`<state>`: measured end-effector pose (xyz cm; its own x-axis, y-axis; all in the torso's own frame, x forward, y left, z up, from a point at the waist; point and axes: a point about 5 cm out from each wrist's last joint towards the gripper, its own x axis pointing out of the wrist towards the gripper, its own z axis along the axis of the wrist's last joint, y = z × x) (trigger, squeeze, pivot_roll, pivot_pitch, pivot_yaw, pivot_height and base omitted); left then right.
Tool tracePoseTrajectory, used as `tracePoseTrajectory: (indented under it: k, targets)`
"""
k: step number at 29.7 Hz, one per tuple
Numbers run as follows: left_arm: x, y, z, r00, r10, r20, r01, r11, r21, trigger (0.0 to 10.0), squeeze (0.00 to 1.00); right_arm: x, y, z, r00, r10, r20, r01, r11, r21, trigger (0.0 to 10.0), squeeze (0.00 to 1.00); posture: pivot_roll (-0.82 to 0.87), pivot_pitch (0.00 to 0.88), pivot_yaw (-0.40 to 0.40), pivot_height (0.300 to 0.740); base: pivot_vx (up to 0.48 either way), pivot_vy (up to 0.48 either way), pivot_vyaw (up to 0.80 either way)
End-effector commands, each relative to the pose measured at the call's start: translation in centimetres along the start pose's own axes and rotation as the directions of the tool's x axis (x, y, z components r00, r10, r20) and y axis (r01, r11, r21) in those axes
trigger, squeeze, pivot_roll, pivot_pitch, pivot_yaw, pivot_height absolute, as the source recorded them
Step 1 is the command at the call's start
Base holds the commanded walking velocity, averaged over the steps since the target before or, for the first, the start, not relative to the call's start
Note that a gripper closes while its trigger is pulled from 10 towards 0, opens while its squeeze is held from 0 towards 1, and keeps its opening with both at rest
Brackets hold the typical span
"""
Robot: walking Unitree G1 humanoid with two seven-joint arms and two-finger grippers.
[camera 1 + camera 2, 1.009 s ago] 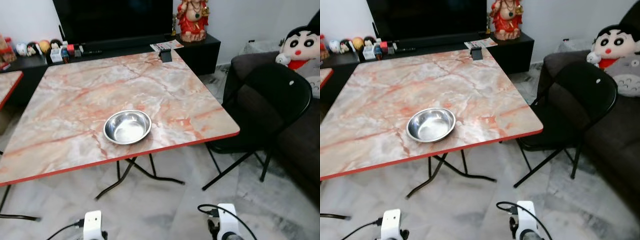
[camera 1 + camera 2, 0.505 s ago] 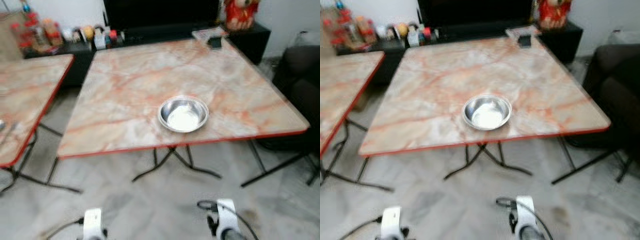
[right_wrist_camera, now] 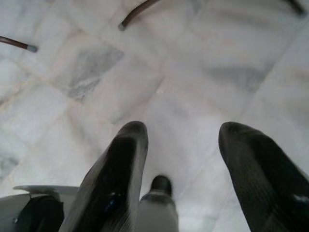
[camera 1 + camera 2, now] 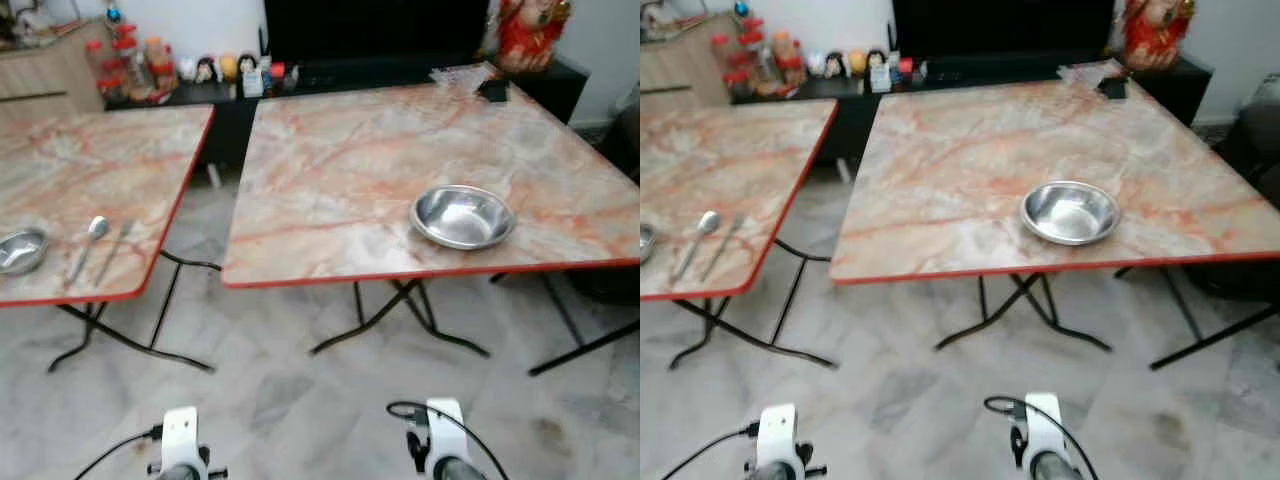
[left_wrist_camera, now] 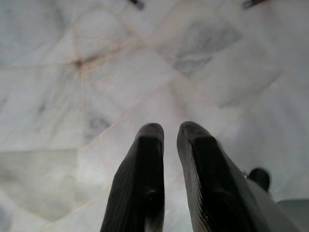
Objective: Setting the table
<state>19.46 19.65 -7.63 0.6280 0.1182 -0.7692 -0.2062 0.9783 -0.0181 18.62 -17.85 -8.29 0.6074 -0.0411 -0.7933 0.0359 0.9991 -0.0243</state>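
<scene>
Two marble-patterned folding tables stand side by side on a pale marble floor before a black TV cabinet. A steel bowl sits on the right tabletop near its front edge, at about 2 o'clock in the head view. On the left tabletop, at 9 o'clock, lie a spoon, a fork and a second bowl. Both arms hang low over the floor: the left gripper has its fingers nearly pressed together, the right gripper has its fingers spread, holding nothing.
</scene>
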Motion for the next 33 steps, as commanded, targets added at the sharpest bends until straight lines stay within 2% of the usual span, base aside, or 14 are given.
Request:
tracePoseTrajectory:
  k: [1, 14, 17, 23, 33]
  targets:
    - [0.01, 0.45, 0.11, 1.000, 0.022, -0.002, -0.022, 1.000, -0.018, 10.0, 0.00, 0.16, 0.30, 0.77, 1.000, 0.005, 0.020, -0.006, 1.000, 0.012, 10.0, 0.00, -0.07, 0.000, 0.045, 0.732, 0.000, 0.386, 0.00]
    - [0.01, 0.32, 0.11, 0.999, 0.038, 0.005, -0.038, 0.998, -0.059, 10.0, 0.00, 0.27, 0.12, 1.37, 1.000, 0.012, 0.027, -0.012, 1.000, -0.003, 10.0, 0.00, -0.04, 0.000, 0.019, 0.732, 0.000, 0.387, 0.00]
    - [0.00, 0.44, 0.10, 0.999, 0.045, 0.006, -0.045, 0.997, -0.065, 10.0, 0.00, 0.32, 0.30, 1.57, 0.999, 0.016, 0.028, -0.015, 0.999, -0.033, 10.0, 0.00, -0.04, 0.000, 0.017, 0.732, 0.000, 0.386, 0.00]
    - [0.01, 0.51, 0.23, 0.999, 0.051, 0.012, -0.050, 0.996, -0.070, 10.0, 0.00, 0.28, 0.36, 1.35, 1.000, 0.011, 0.027, -0.011, 1.000, -0.011, 10.0, 0.00, -0.03, 0.000, 0.017, 0.732, 0.000, 0.387, 0.16]
    - [0.03, 0.57, 0.36, 0.999, 0.051, 0.015, -0.050, 0.997, -0.065, 10.0, 0.00, 0.21, 0.32, 0.92, 1.000, 0.015, 0.012, -0.014, 0.999, -0.030, 10.0, 0.00, -0.03, 0.000, 0.020, 0.732, 0.000, 0.387, 0.00]
